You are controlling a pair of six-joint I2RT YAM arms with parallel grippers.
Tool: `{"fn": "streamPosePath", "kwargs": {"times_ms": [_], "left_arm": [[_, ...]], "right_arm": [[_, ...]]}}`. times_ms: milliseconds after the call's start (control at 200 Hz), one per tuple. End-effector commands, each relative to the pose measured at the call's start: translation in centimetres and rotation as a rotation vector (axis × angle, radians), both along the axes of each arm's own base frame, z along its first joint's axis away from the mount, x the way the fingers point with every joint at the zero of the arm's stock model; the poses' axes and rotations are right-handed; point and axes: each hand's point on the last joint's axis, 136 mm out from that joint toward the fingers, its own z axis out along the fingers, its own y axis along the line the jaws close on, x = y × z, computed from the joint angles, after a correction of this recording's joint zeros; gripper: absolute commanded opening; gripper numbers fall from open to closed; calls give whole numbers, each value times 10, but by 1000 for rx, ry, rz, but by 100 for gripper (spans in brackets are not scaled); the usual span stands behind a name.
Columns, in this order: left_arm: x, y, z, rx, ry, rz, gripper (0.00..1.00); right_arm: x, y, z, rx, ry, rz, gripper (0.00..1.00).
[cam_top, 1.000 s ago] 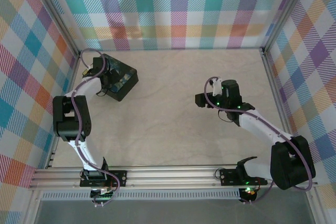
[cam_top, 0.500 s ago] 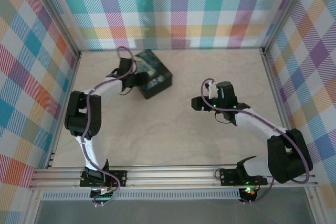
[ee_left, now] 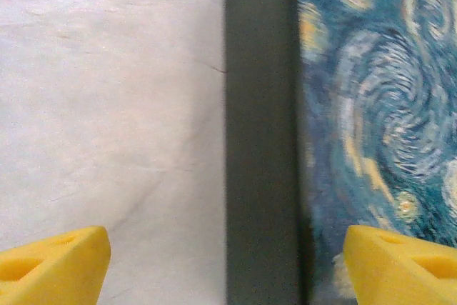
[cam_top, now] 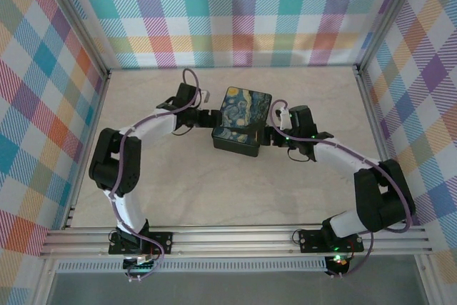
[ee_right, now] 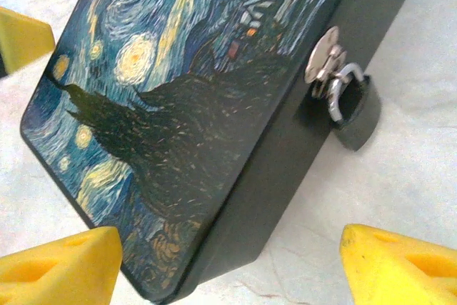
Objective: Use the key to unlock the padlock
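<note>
The dark starry-night tin lies mid-table between both grippers. In the right wrist view a small padlock, looking dark here, hangs by its silver shackle from the metal hasp on the tin's side wall. My left gripper is open at the tin's left edge; the tin's dark wall stands between its yellow fingers. My right gripper is open at the tin's right side. A corner of the tin lies between its fingertips, and the padlock sits further ahead.
Plaid walls close in the pale table on the back, left and right. An aluminium rail runs along the near edge by the arm bases. A left finger peeks in beyond the tin in the right wrist view.
The left arm has brought the tin from the back left corner to the table's middle. The right gripper has moved left and now sits at the tin's right side.
</note>
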Motion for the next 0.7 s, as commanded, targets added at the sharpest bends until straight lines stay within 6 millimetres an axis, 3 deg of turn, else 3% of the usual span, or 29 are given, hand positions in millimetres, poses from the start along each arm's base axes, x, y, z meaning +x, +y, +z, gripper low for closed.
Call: {"fn": "streamPosePath", "kwargs": {"times_ms": [0, 190, 415, 540, 695], "left_arm": [[-5, 6, 22, -4, 4, 43, 86], [-11, 22, 28, 14, 24, 149, 86], [-13, 67, 51, 23, 20, 375, 87], [-18, 89, 65, 14, 1, 487, 87], [-29, 89, 75, -34, 9, 516, 86]], "right_arm": [[-13, 34, 9, 84, 20, 89, 80], [-24, 83, 10, 131, 45, 179, 79], [-33, 145, 18, 177, 39, 294, 80], [-26, 166, 25, 242, 45, 330, 80], [-1, 184, 33, 242, 8, 341, 82]]}}
